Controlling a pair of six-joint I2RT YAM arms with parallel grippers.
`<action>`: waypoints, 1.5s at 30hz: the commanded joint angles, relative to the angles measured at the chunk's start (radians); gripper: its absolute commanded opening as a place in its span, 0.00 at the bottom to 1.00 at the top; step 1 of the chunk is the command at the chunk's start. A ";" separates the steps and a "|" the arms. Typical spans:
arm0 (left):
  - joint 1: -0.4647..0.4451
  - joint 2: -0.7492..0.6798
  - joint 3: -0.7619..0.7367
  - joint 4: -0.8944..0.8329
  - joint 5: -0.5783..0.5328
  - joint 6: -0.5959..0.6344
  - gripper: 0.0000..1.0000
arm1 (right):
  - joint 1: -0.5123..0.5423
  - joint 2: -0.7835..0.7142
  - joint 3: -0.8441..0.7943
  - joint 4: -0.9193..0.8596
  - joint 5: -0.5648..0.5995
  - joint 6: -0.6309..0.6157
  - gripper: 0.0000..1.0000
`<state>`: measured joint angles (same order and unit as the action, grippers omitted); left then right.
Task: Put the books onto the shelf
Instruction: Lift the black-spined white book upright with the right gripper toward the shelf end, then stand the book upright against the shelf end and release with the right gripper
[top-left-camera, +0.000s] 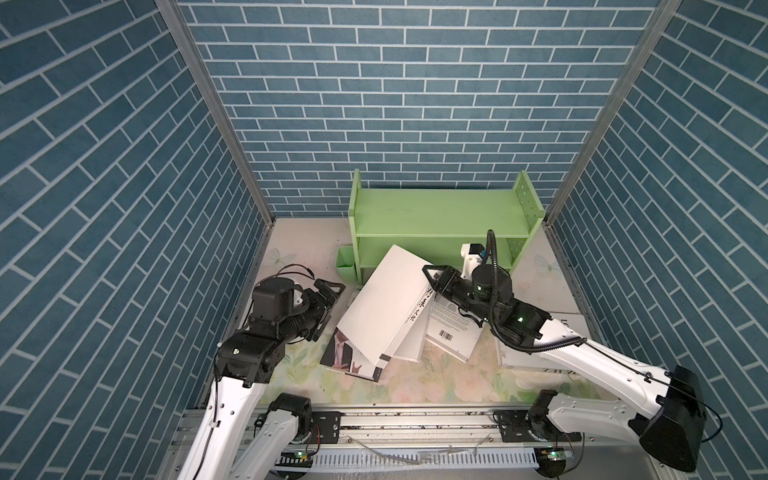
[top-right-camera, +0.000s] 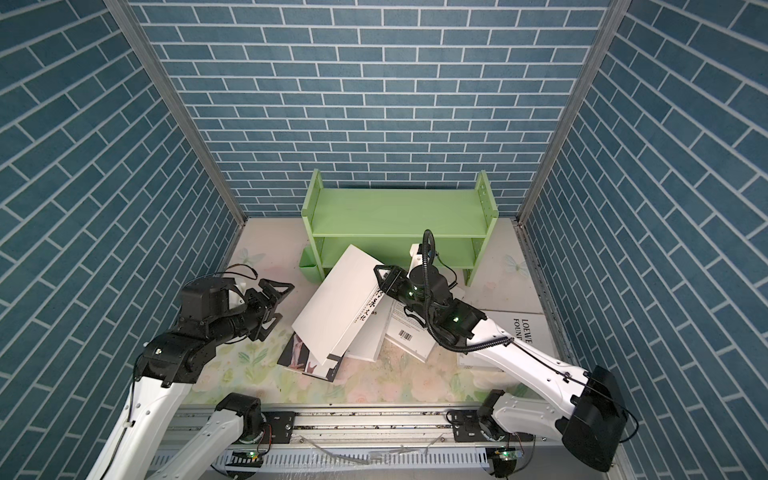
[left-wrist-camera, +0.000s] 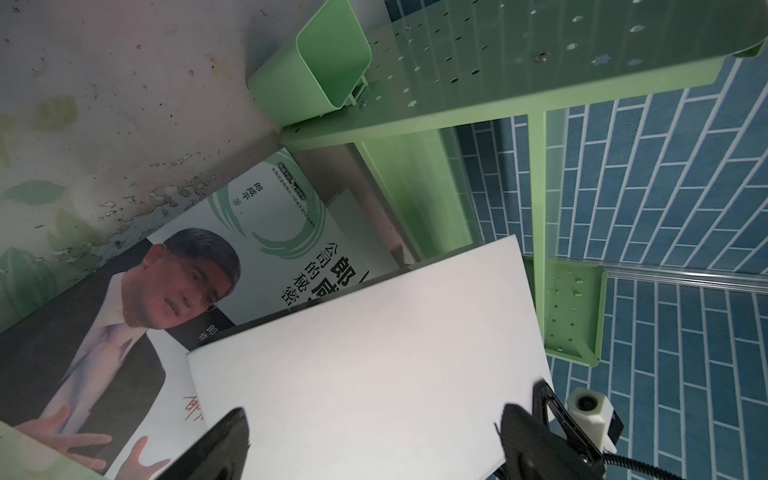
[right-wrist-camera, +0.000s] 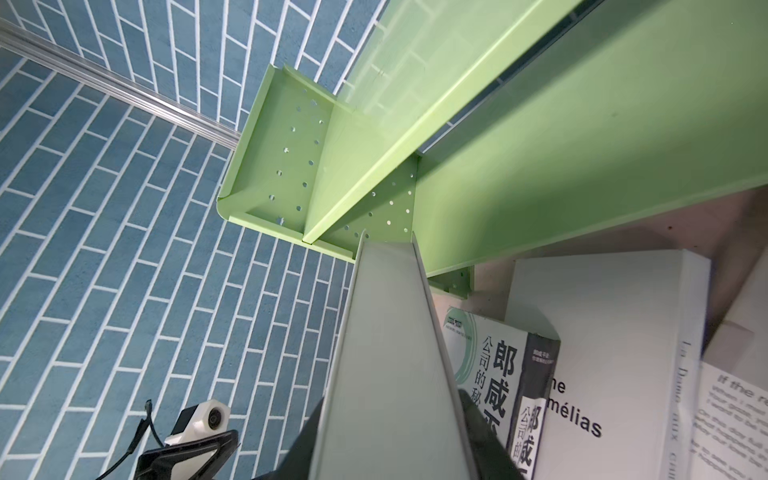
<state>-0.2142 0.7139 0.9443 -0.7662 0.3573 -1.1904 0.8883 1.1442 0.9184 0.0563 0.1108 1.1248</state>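
Books lie in a loose, overlapping heap at the centre of both top views. They rest on the flowered surface, just in front of the green shelf, which stands against the back brick wall.

Topmost is a large white book with a plain cover and black lettering on its spine. It is tilted, with its far corner raised in front of the shelf's lower board; whether it touches the board cannot be told. The right pincer is clenched on this book's spine edge. In the right wrist view the book runs edge-on between the dark fingers.

Under it lie three more:
- a portrait book showing a man in a dark suit
- a second white book with black lettering
- a barcode book, back cover up

A wide white book printed "LOEWE" sits at centre right, partly under the right arm.

The left pincer, at centre left, is released, its jaws wide and grasping nothing. It is near the heap's left edge but apart from it. A small green cup hangs on the shelf's left side panel, and the heap lies across the front of the shelf's lower level.
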 joint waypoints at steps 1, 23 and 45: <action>0.006 -0.006 0.021 0.000 -0.022 0.009 0.96 | -0.003 -0.057 0.104 -0.056 0.057 -0.017 0.35; -0.136 0.272 0.369 0.241 0.076 0.316 1.00 | -0.035 -0.045 0.700 -0.272 0.529 -0.787 0.35; -0.301 0.550 0.497 0.421 0.109 0.630 1.00 | -0.360 0.194 0.857 -0.156 0.510 -1.311 0.37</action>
<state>-0.5110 1.2625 1.4570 -0.4183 0.4458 -0.6132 0.5652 1.3235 1.7081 -0.0483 0.7197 -0.1802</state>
